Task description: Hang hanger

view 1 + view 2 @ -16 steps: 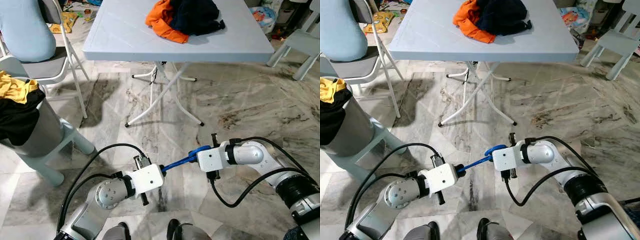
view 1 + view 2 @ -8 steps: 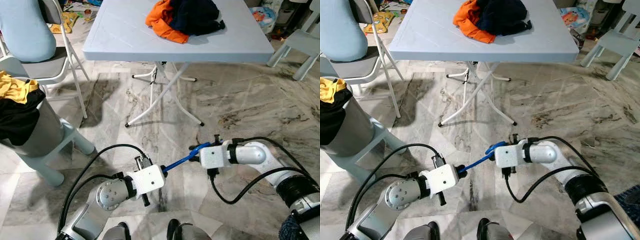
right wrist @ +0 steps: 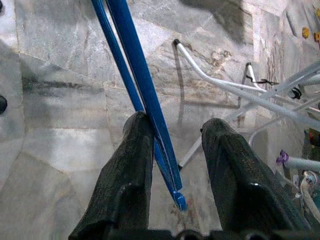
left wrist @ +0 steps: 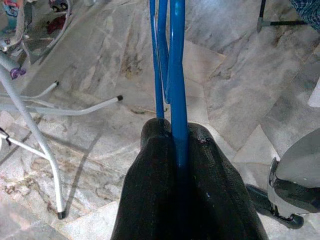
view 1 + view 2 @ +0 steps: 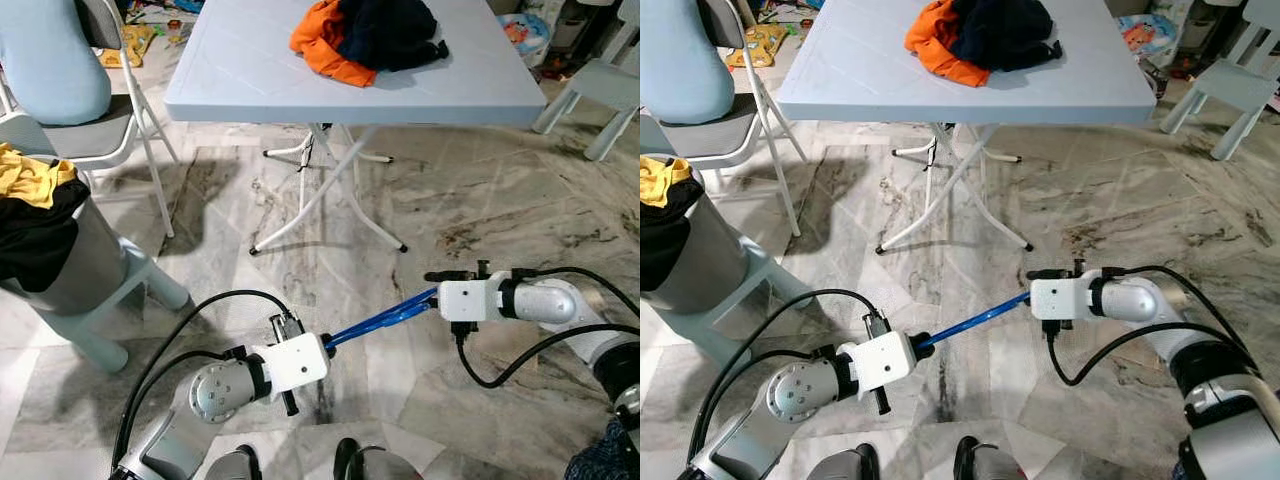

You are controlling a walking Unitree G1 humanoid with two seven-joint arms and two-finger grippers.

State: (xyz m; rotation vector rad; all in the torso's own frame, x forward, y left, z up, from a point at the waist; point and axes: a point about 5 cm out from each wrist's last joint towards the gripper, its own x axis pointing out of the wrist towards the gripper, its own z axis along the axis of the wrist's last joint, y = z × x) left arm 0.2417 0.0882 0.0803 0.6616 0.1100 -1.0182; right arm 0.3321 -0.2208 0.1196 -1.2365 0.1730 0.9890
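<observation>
Hanger (image 5: 380, 322) clenched by left end effector (image 4: 176, 150), right end effector (image 3: 172, 150) now released and shifted outward toward hanger tip, re-grip pending.

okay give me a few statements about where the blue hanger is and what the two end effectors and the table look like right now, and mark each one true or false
1. The left end effector is shut on the blue hanger. True.
2. The right end effector is clamped tight on the hanger. False: its fingers stand apart, with the hanger lying against one of them.
3. The hanger is lying flat on the marble floor. False: it is held up between the two arms.
4. Orange and dark clothes are piled on the folding table. True.
5. The table is bare. False: the clothes lie on it.
</observation>
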